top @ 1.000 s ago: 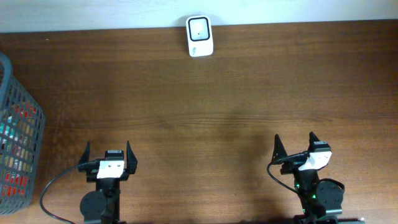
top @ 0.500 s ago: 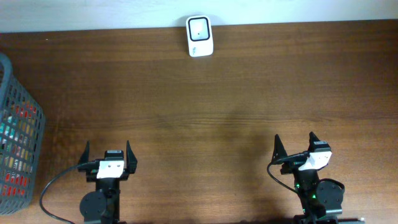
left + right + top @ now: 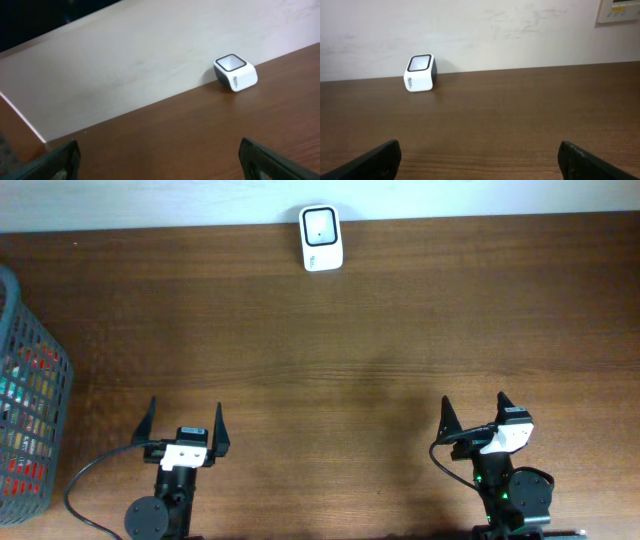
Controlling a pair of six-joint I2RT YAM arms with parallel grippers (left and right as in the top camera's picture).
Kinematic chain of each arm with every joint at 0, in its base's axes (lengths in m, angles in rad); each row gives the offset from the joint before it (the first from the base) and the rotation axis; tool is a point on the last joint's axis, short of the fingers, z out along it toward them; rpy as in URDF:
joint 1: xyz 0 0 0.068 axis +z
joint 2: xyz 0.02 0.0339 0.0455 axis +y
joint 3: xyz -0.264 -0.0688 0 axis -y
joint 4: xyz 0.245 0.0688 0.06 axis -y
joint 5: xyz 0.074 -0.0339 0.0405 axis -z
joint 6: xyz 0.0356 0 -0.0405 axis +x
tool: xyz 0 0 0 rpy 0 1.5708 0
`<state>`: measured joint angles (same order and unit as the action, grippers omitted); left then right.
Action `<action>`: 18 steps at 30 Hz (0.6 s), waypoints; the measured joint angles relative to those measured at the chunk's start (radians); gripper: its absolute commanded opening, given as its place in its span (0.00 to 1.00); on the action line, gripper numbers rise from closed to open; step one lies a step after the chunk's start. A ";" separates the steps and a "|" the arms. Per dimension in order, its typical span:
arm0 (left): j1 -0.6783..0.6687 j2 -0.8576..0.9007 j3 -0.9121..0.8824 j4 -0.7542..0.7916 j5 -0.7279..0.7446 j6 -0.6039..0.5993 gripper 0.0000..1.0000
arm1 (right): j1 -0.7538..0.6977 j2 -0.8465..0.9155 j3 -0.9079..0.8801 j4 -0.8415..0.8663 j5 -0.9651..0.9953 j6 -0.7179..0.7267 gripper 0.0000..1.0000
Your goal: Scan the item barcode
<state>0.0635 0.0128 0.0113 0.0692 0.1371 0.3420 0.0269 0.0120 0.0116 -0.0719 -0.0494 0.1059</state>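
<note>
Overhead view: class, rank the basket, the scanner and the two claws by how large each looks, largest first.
1. Grey basket: largest, though cut off at the frame's edge.
2. Left claw and right claw: both open, too alike to rank.
3. White scanner: smallest, narrower than either claw's spread.

Checkout-style tabletop: barcode scanner [image 3: 321, 238], grey basket [image 3: 30, 400]

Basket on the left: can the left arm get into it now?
Probably yes: the left gripper is open and empty, and nothing stands between it and the open-topped basket.
</note>
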 measured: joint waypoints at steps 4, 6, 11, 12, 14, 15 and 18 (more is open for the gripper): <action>0.000 0.013 0.015 -0.005 0.014 0.000 0.99 | 0.000 0.000 0.000 0.000 0.000 0.000 0.99; 0.000 0.058 0.058 -0.005 0.017 0.000 0.99 | 0.000 0.000 0.000 0.000 0.000 -0.001 0.99; 0.000 0.354 0.307 -0.024 0.063 0.001 0.99 | 0.000 0.000 0.000 0.000 0.000 0.000 0.99; 0.000 0.442 0.399 -0.071 0.085 0.003 0.99 | 0.000 0.001 0.000 0.000 0.000 -0.001 0.99; 0.000 0.605 0.583 -0.212 0.115 0.006 0.99 | 0.000 0.001 0.000 0.000 0.000 0.000 0.99; 0.000 0.681 0.674 -0.291 0.127 0.008 0.99 | 0.000 0.001 0.000 0.000 0.000 0.000 0.99; 0.000 0.913 0.966 -0.507 0.179 0.007 0.99 | 0.000 0.001 0.000 0.000 0.000 0.000 0.99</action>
<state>0.0635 0.9260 0.9775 -0.4374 0.3161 0.3489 0.0269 0.0128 0.0116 -0.0723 -0.0494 0.1059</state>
